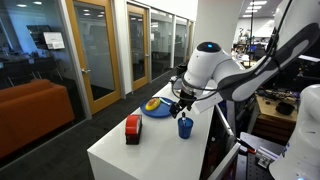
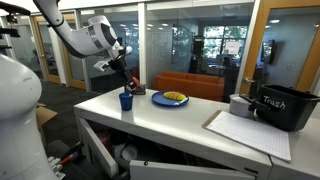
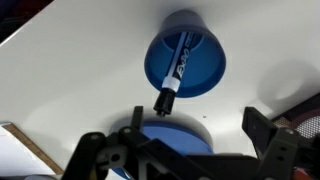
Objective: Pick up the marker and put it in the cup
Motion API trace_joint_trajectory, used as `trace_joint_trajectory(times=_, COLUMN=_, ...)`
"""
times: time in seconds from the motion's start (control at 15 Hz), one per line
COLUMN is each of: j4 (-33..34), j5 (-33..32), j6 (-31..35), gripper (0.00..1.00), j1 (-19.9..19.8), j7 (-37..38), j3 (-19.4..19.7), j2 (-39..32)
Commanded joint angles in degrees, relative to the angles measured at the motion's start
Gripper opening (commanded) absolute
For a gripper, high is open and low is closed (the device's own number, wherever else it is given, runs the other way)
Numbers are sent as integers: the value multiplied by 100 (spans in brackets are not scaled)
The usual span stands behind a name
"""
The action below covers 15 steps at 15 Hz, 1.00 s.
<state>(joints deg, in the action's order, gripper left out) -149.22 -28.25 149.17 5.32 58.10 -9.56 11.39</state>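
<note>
The small blue cup (image 3: pixel 203 68) stands on the white table and also shows in both exterior views (image 1: pixel 185 127) (image 2: pixel 126 100). The dark marker (image 3: pixel 176 70) stands inside the cup, leaning, with its black cap end sticking out over the rim. My gripper (image 3: pixel 180 148) hangs above the cup with its two black fingers spread wide apart and nothing between them. In both exterior views the gripper (image 1: pixel 182 106) (image 2: pixel 122 80) is just above the cup.
A round blue plate (image 1: pixel 157 112) (image 2: pixel 170 99) with a yellow-and-red item lies beside the cup. A red-and-black box (image 1: pixel 133 128) stands near one table edge. A black container marked "Trash" (image 2: pixel 285 108) and a sheet of paper (image 2: pixel 250 132) lie at the other end.
</note>
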Motion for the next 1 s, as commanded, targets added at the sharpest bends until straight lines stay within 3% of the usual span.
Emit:
trace_joint_trajectory(times=0.0, j4=375, j5=1238, j6=-404, gripper=100, j1=14, j7=-1111, j3=156, j2=-71)
trace_joint_trajectory(times=0.4, j4=1061, j5=2368, j6=-1316, gripper=100, j1=-138, j7=-2092, j3=340, j2=-170)
trace_joint_trajectory(times=0.67, j4=1764, j5=2985, j6=-2381, gripper=100, j1=-199, j7=-2956, j3=560, j2=-383)
trace_joint_trajectory(times=0.93, j4=2468, j5=3040, j6=-3452, gripper=100, j1=-302, j7=-3474, j3=695, j2=-693)
